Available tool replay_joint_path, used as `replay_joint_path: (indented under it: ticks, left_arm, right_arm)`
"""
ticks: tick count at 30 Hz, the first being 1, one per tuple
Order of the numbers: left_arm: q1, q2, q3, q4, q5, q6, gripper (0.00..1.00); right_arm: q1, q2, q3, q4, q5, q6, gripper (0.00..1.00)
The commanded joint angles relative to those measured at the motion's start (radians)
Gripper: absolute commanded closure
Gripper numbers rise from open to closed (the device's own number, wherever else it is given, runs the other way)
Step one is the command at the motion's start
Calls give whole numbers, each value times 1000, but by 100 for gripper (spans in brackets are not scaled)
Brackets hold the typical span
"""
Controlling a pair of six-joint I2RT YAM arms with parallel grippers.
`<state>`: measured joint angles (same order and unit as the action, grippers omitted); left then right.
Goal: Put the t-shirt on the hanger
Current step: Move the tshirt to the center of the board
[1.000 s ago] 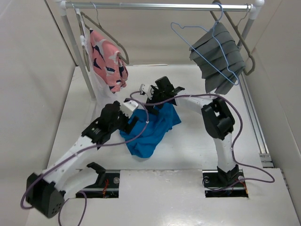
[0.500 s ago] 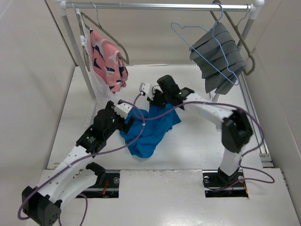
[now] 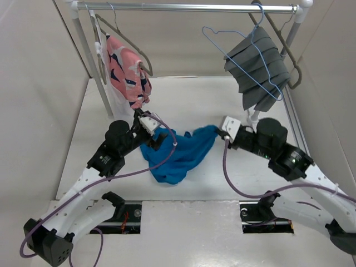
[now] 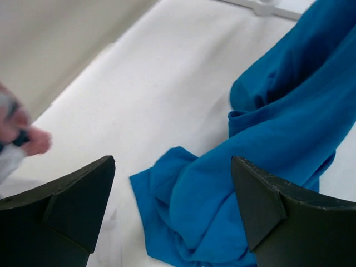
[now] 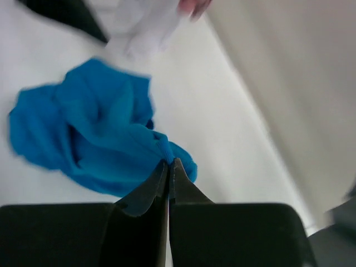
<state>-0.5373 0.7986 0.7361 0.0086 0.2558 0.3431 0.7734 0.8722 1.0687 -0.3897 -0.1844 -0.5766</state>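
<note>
The bright blue t-shirt [image 3: 178, 153] is seen crumpled on the white table [image 3: 186, 97], between the two arms. Its right edge is lifted and pinched in the right gripper [image 3: 221, 133]; in the right wrist view, the jaws are pressed together on a fold of the cloth [image 5: 168, 162]. The left gripper [image 3: 157, 139] is held above the shirt's left side, its jaws spread wide with nothing between them but the shirt lying below. The light-blue wire hanger [image 3: 215, 44] is hung on the rail [image 3: 189, 7] at the back right, just in front of a pleated grey garment [image 3: 261, 69]. A pink patterned garment [image 3: 128, 69] is hung at the left.
</note>
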Motion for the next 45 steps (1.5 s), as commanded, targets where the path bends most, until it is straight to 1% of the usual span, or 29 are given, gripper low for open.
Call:
replay_joint_path:
  ticks: [1, 4, 5, 6, 7, 8, 9, 10, 11, 13, 17, 18, 20, 21, 22, 24, 25, 27, 28, 31, 33, 34, 35, 36, 37, 39, 41, 43, 45]
  left_arm:
    - [-6, 43, 36, -30, 193, 109, 18]
    - [-26, 138, -7, -74, 283, 213, 18]
    - [-38, 177, -7, -75, 283, 229, 18]
    - [-52, 267, -7, -97, 269, 250, 18]
    - [-62, 316, 18, -110, 269, 273, 16]
    - [-75, 365, 35, -119, 269, 324, 12]
    - [-75, 460, 55, -131, 269, 339, 8]
    - [-84, 503, 96, -140, 269, 352, 6]
    - [-84, 545, 120, -151, 269, 375, 1]
    - [-110, 629, 152, -151, 243, 419, 1]
    - [-161, 653, 123, -131, 230, 543, 1]
    - [-173, 653, 123, -143, 230, 568, 4]
    - [-173, 662, 111, -214, 244, 625, 45]
    - [-173, 662, 99, -237, 244, 651, 64]
    - [-173, 651, 86, -289, 244, 674, 100]
    - [-173, 617, 72, -332, 244, 674, 100]
    - [-173, 593, 56, -355, 244, 707, 100]
    - [-173, 477, 25, -407, 256, 746, 100]
    - [-173, 426, -18, -430, 273, 781, 100]
    - [-182, 211, -116, -583, 327, 1026, 100]
    - [-182, 107, -167, -631, 338, 1126, 100]
    - [-191, 11, -193, -621, 338, 1145, 87]
    - [-191, -30, -237, -601, 338, 1133, 66]
    - [-191, -62, -254, -578, 338, 1116, 35]
    - [-191, -105, -265, -547, 338, 1090, 28]
    - [-191, -116, -274, -516, 338, 1019, 25]
    - [-191, -99, -250, -465, 338, 921, 25]
    - [-191, -67, -209, -403, 324, 704, 25]
    - [-191, 19, -176, -246, 252, 461, 29]
  right_arm:
    - [9, -157, -166, -87, 25, 148, 100]
    - [9, -257, -355, -167, 54, 337, 100]
    - [9, -289, -415, -196, 68, 425, 95]
    - [9, -289, -429, -231, 83, 463, 83]
    - [9, -298, -429, -265, 114, 489, 66]
    - [9, -299, -429, -314, 128, 504, 34]
    - [9, -289, -414, -336, 146, 536, 10]
    - [9, -289, -400, -354, 187, 546, 0]
    - [9, -289, -386, -363, 206, 546, 0]
    - [9, -259, -349, -364, 239, 546, 0]
    - [-2, -150, -308, -267, 284, 525, 0]
    - [-11, -115, -308, -215, 267, 511, 0]
    - [-46, 0, -297, -170, 232, 454, 0]
    - [-63, 32, -297, -147, 185, 437, 4]
    - [-101, 89, -315, -85, 116, 404, 16]
    - [-132, 132, -335, -11, 58, 376, 38]
    - [-144, 152, -345, 50, 36, 367, 69]
    - [-158, 200, -366, 95, 4, 337, 93]
    - [-167, 217, -366, 112, -33, 324, 100]
    - [-168, 269, -401, 205, -117, 278, 100]
    - [-168, 313, -401, 262, -157, 249, 89]
    - [-168, 330, -401, 276, -180, 235, 85]
    - [-168, 349, -401, 287, -228, 218, 80]
    - [-145, 385, -401, 296, -249, 199, 71]
    - [-132, 404, -386, 296, -263, 170, 66]
    - [-109, 441, -375, 314, -302, 159, 57]
    - [-82, 500, -365, 325, -340, 136, 56]
    - [-48, 548, -354, 338, -383, 127, 54]
    - [-25, 588, -354, 350, -403, 107, 52]
